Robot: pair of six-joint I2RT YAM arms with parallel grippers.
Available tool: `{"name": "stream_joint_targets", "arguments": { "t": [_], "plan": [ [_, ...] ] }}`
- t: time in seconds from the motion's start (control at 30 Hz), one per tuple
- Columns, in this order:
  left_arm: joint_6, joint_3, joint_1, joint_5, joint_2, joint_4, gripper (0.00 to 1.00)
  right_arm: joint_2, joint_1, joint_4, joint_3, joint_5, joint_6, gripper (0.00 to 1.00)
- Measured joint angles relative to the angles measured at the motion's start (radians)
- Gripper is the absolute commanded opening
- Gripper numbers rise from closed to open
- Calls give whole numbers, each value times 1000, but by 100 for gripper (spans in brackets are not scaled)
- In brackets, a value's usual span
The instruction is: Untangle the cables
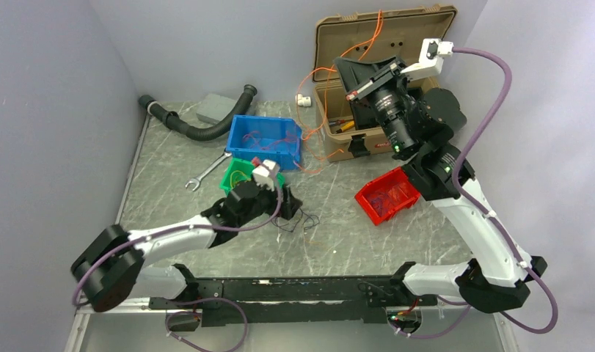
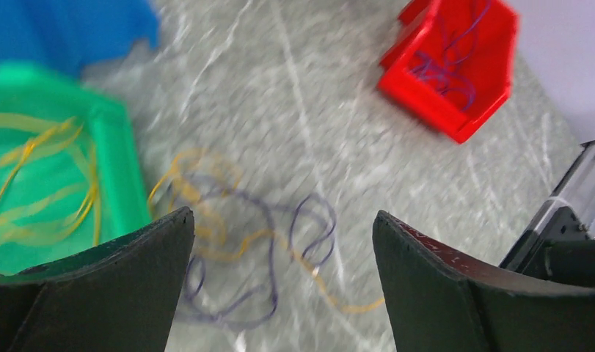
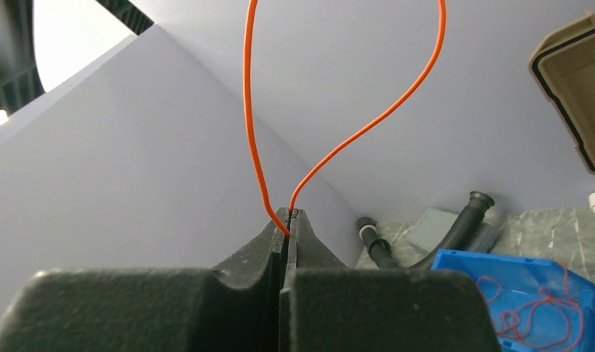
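Right gripper point(image 3: 287, 220) jaws pressed tight together, and pinched at the very tips is an orange cable point(image 3: 251, 110): two strands come up out of the grip, one climbing straight, the other curving off to the right. From above, that arm is lifted high over the open tan case point(image 1: 397, 29), and the orange cable trails down across the front of the case to the table point(image 1: 338, 235) near the blue bin point(image 1: 268, 155). Red cables point(image 1: 268, 137) lie loose inside that blue bin.

Over to the left gripper point(image 2: 283, 216): jaws spread wide, nothing between them, hovering low over the marbled top. Right under the gap lies a loose tangle of purple and yellow cables point(image 2: 257, 249), flat on the table just beside the green bin point(image 2: 125, 161). Yellow cables point(image 2: 30, 158) are piled inside the green bin, which sits right in front of the blue one. The red bin point(image 2: 433, 110) stands well apart across the table, tilted, with purple cables point(image 2: 448, 66) in it.

At the back left, a wrench point(image 1: 206, 172) and a black hose point(image 1: 199, 126) rest on the table
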Motion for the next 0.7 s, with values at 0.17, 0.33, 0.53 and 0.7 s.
{"name": "stream_joint_targets", "arguments": {
  "t": [0.17, 0.33, 0.53, 0.7],
  "plan": [
    [-41, -91, 4, -91, -246, -180, 95, 74, -13, 32, 0, 6, -23, 0],
    [-66, -69, 48, -142, -496, -410, 98, 208, -38, 67, 0, 0, -38, 0],
    [-85, -2, 103, -167, -577, -708, 99, 367, -77, 134, 2, -33, -50, 0],
    [-85, 67, 116, -186, -622, -888, 99, 510, -94, 226, 32, -55, -94, 0]
  ]
}}
